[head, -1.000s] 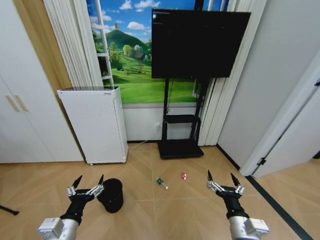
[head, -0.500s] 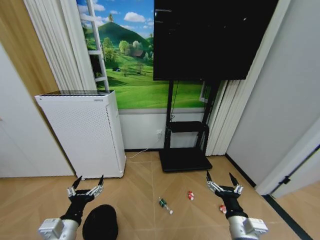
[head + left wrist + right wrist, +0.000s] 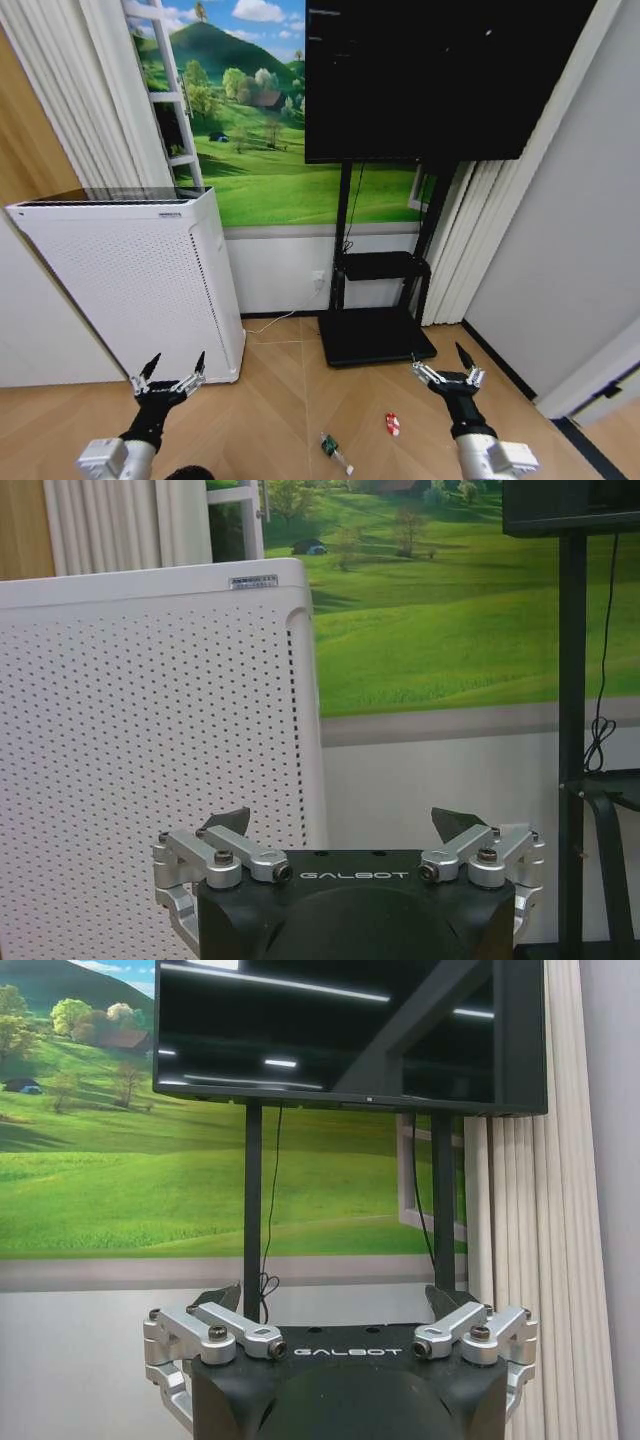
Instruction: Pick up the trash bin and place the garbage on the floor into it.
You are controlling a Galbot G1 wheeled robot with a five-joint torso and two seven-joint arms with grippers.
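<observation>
We see the bin (image 3: pixel 189 472) cut by the head view's near edge, only a dark sliver, the bottle (image 3: pixel 335 452) too small for us to read its label, the red scrap (image 3: pixel 393 424) too small to name, both forearms cropped at our near edge

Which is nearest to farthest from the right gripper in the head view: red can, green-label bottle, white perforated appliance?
From the right gripper, open and held low on the right:
1. Red can, on the floor just to its left.
2. Green-label bottle, on the floor farther left, near the middle.
3. White perforated appliance, standing against the wall on the far left.
</observation>
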